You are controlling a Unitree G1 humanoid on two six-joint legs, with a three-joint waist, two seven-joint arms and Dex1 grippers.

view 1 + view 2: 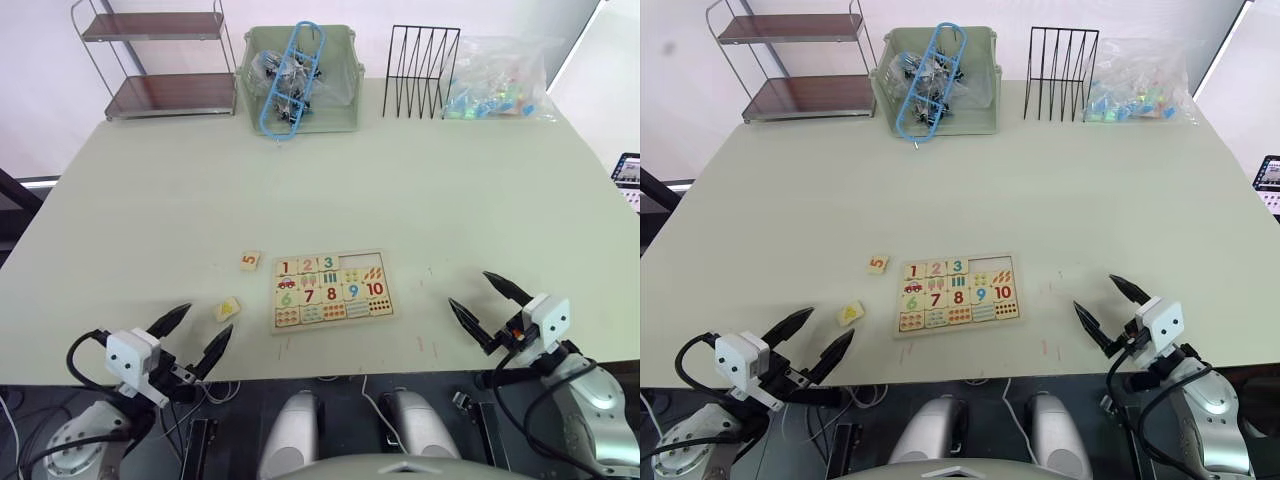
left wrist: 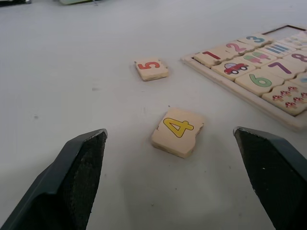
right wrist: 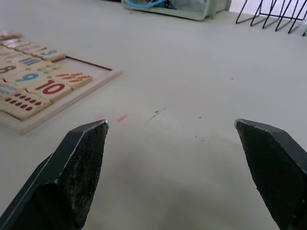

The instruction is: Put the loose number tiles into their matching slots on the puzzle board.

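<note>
Two loose tiles, yellow 4 (image 2: 177, 130) and red 5 (image 2: 151, 68), lie left of your puzzle board (image 1: 330, 290); both grippers (image 1: 192, 336) (image 1: 490, 309) gape, holding nothing.

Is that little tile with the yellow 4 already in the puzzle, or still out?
Out. The 4 tile lies face up on the table, left of the puzzle board, whose upper row has bare slots.

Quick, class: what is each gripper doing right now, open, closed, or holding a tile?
Left gripper: open, holding nothing.
Right gripper: open, holding nothing.
</note>
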